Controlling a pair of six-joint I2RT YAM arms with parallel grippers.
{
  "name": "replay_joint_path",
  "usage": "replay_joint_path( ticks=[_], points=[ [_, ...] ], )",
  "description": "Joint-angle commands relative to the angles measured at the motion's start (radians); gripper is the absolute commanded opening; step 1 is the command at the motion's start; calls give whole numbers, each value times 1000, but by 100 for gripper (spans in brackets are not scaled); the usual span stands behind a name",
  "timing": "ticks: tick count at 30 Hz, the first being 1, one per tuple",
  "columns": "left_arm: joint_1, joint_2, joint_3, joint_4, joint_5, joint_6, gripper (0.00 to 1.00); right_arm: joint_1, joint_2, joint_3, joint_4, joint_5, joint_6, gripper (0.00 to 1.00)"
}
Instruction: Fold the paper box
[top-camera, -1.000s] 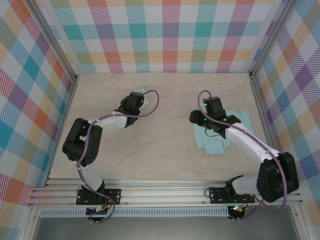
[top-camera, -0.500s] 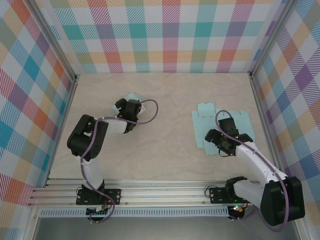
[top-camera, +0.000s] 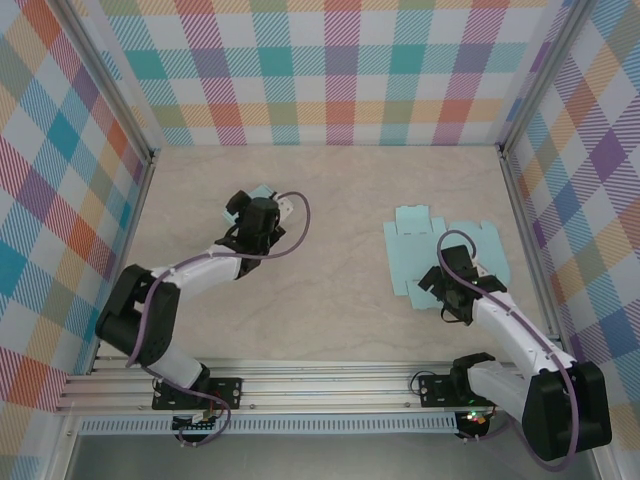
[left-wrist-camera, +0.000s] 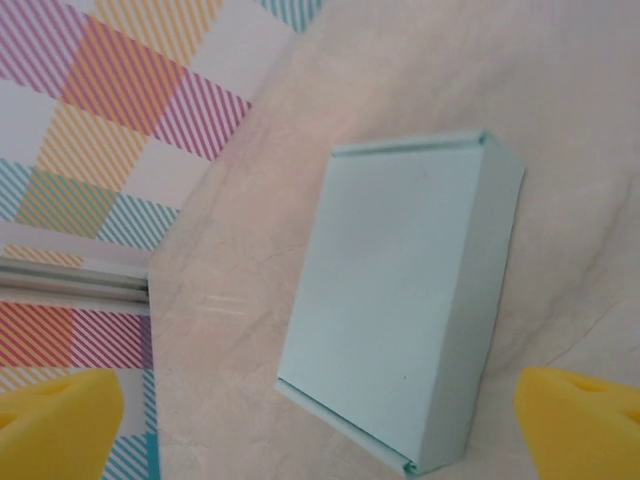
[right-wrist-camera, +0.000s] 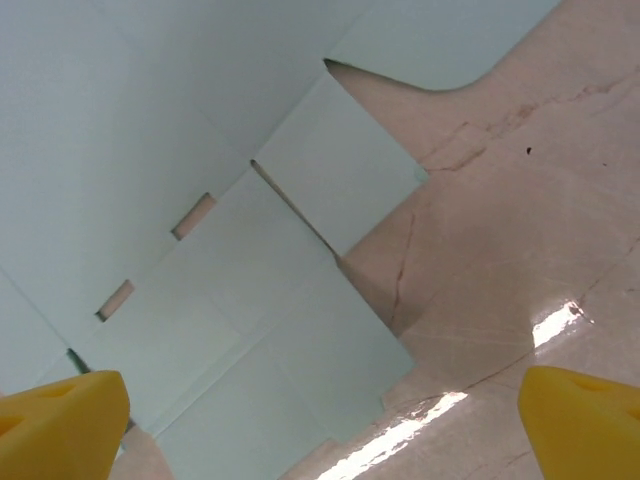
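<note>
Paper box blank (top-camera: 410, 240), pale blue and flat, lies on the beige marbled counter (top-camera: 330, 300), well right of the folded pale-blue box (left-wrist-camera: 400, 310). Left fingers (left-wrist-camera: 60, 420) and right fingers (right-wrist-camera: 60, 420) stand spread, empty. Best: pinch a flap edge, crease along scored lines.

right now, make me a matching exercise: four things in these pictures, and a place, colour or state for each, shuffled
Things:
1 folded box
2 flat sheet
3 left fingers
4 walls

Descriptions:
a checked in many colours
b yellow, spread apart
c unfolded, on the right side
d closed up, on the left side

Pairs: 1-d, 2-c, 3-b, 4-a
</note>
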Motion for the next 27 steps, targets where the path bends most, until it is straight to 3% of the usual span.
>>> replay_joint_path(
  ticks=[1, 7, 12, 16, 19, 27],
  points=[
    [-8, -70, 44, -134, 14, -236, 100, -6, 11, -35, -1, -10, 41, 100],
    [-5, -213, 51, -268, 15, -661, 100, -5, 42, -86, 135, -138, 49, 95],
    [16, -344, -19, -282, 122, -922, 99, -4, 102, -108, 238, -190, 60, 85],
    [23, -416, -69, -299, 144, -1098, 90, 5, 114, -154, 421, -269, 80, 63],
    [23, -437, -105, -310, 175, -1192, 84, 25, 134, -137, 498, -309, 89, 50],
    [23, -421, -154, -279, 321, -1314, 84, 134, 225, 6, 491, -304, 120, 40]
  ],
)
